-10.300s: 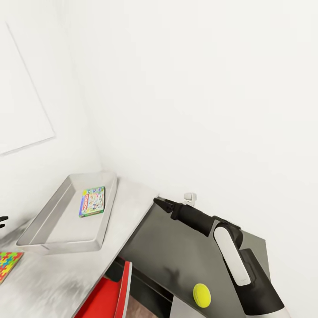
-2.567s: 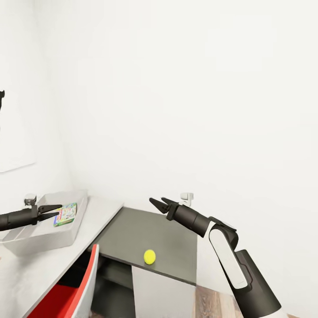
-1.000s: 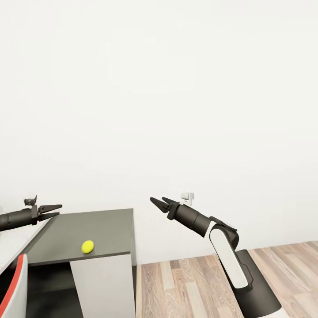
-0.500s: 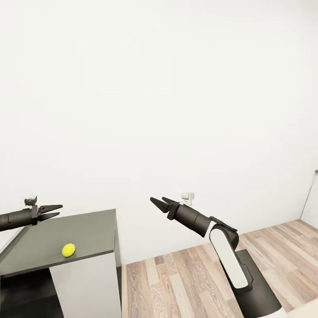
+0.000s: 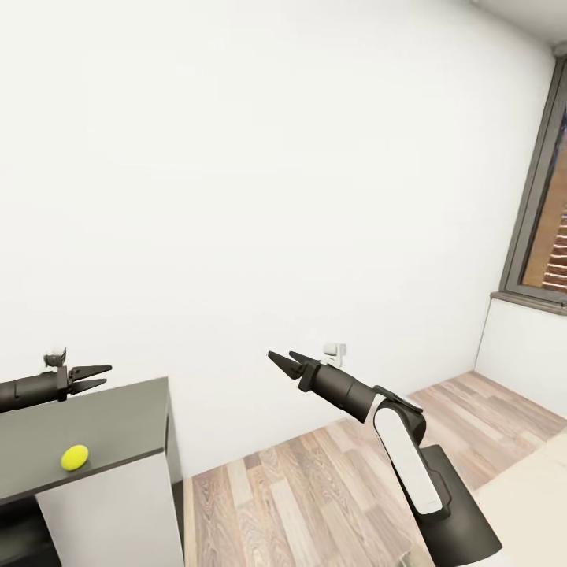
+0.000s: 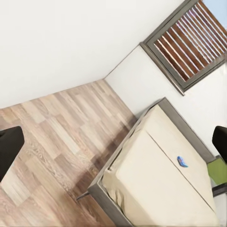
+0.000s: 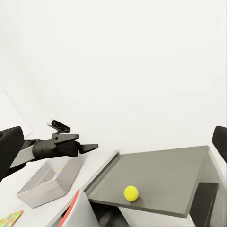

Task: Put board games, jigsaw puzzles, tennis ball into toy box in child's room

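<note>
The yellow tennis ball [image 5: 75,457] lies on the dark grey end unit [image 5: 118,429] of the table, below and just right of my left gripper [image 5: 89,376], which is open and empty. My right gripper [image 5: 282,363] is open in mid-air over the floor, holding nothing. In the right wrist view the tennis ball [image 7: 131,193] sits on the end unit; to its left stand the grey toy box [image 7: 47,183] and a corner of a jigsaw puzzle [image 7: 9,219]. The left wrist view looks at the bed [image 6: 156,179], where a small blue board game [image 6: 182,161] lies with a green-edged box [image 6: 218,170] beside it.
Wood-plank floor [image 5: 315,496] stretches to the right of the end unit. A grey-framed window [image 5: 543,197] stands at the far right above a grey-brown sill. A beige corner of the bed [image 5: 535,488] shows at the lower right. A red-edged chair [image 7: 75,208] stands by the desk.
The whole head view has swung right: the end unit and ball have slid to the picture's left, and the window, floor and bed corner have come into view. Both arms keep their pose.
</note>
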Controlling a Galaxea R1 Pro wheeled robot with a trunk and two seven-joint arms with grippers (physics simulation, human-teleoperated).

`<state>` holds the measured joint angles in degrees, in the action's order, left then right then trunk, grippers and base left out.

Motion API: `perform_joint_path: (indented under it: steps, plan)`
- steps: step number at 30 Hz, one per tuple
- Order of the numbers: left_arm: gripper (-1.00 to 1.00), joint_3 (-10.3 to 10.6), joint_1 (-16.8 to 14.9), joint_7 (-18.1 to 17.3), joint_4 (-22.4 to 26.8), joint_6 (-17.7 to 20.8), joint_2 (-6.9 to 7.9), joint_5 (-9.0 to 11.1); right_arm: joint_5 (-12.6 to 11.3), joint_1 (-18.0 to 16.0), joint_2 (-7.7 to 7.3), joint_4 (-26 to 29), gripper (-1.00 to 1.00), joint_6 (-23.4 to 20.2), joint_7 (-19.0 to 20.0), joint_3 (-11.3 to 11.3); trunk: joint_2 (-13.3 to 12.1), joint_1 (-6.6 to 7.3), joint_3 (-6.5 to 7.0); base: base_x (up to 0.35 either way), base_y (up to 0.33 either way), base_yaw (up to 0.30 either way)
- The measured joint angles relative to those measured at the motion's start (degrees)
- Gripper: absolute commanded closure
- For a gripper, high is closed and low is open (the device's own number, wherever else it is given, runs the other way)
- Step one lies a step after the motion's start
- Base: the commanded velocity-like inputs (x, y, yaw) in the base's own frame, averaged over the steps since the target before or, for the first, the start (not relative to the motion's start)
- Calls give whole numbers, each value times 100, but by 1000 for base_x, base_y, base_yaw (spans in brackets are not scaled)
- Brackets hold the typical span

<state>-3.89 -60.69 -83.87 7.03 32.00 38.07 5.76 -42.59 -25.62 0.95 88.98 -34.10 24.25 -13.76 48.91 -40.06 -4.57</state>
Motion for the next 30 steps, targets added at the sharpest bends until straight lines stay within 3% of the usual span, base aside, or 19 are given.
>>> perform_joint_path:
  steps: [21,30]
  plan:
    - [-100,3,-1,-1,0,9,-3,-5,-24,0,-2,-83,-100,10,1,26,0,1,61,-34,-36,-280]
    - [-100,2,-2,3,-1,9,-3,-8,-40,-1,-3,-143,-100,12,-13,41,1,4,88,145,91,-280]
